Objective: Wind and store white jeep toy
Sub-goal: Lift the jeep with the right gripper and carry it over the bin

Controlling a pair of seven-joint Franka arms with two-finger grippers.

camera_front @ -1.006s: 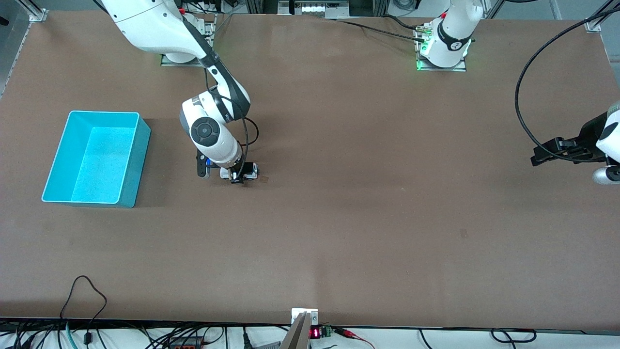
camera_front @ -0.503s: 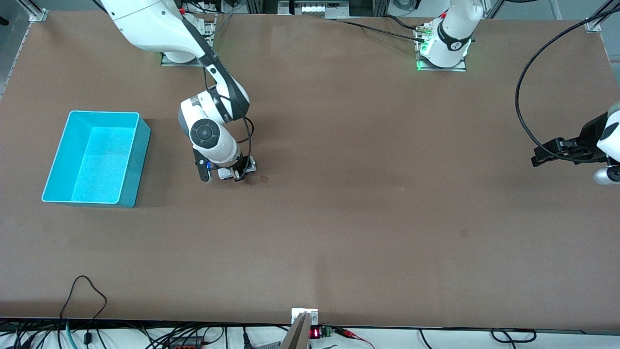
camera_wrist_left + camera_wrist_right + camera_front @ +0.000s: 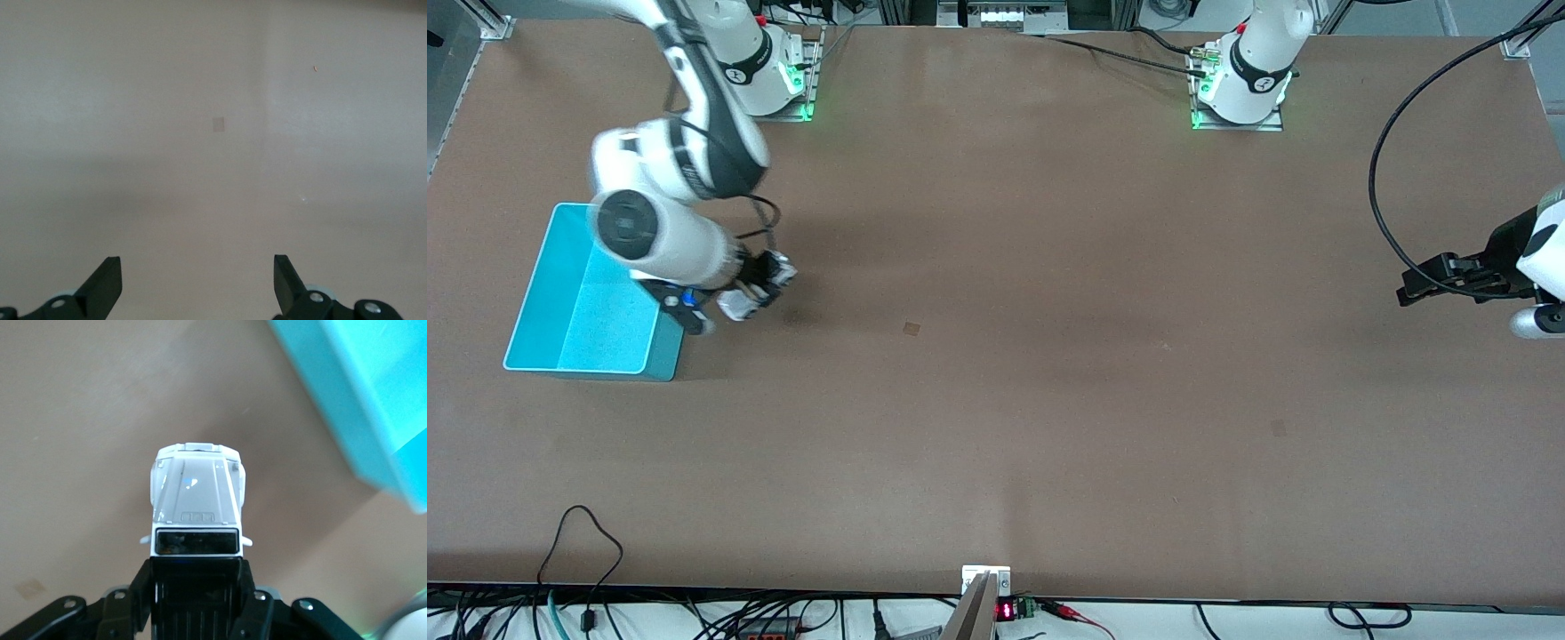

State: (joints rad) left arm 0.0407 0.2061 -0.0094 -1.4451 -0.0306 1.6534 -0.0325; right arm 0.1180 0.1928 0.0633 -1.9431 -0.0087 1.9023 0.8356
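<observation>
A brown worktop point(image 3: 1049, 400) seen from above, with two white robot arms. The right gripper point(image 3: 769, 277) hangs in the air just beside the turquoise bin point(image 3: 667, 351), over bare worktop at the bin's wall that faces the left arm's end. Its fingers point(image 3: 143, 583) are closed on the white jeep toy point(image 3: 197, 503), clamping its black-roofed rear half, so the white hood sticks out from between the fingers. The toy's long axis lies level, crosswise to the down-pointing fingers. In the right wrist view the bin's rim point(image 3: 347, 407) lies off to one side of the hood, not under it. The toy is not yet above the bin's opening; storing it likely needs a short sideways carry over the wall. The left gripper point(image 3: 198, 283) waits at its own end of the worktop, fingers spread wide, holding nothing.
</observation>
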